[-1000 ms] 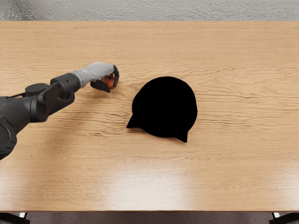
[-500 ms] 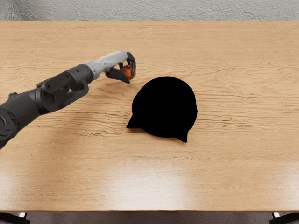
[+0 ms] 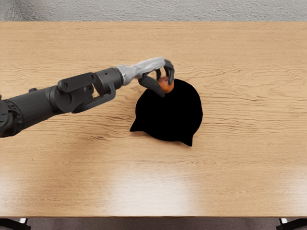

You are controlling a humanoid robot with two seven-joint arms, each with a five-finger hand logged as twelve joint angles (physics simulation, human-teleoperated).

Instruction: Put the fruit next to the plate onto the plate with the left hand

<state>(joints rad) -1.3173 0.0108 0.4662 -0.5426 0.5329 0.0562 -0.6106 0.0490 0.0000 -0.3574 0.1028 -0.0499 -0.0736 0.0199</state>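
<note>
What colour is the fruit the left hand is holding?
Orange-red; the head view shows the fruit in the left hand at the black plate's upper edge.

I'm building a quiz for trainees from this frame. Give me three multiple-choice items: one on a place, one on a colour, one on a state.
1. Where does the fruit show?
A. at the plate's far-left rim
B. beside the plate's right rim
C. before the plate's near rim

2. What colour is the plate?
A. white
B. black
C. blue

3. What is the left hand doing?
A. spread open, holding nothing
B. grasping the fruit
C. curled, holding nothing

Answers:
1 A, the fruit overlaps that rim.
2 B, the plate is flat black.
3 B, its fingers curl round the fruit.
</note>
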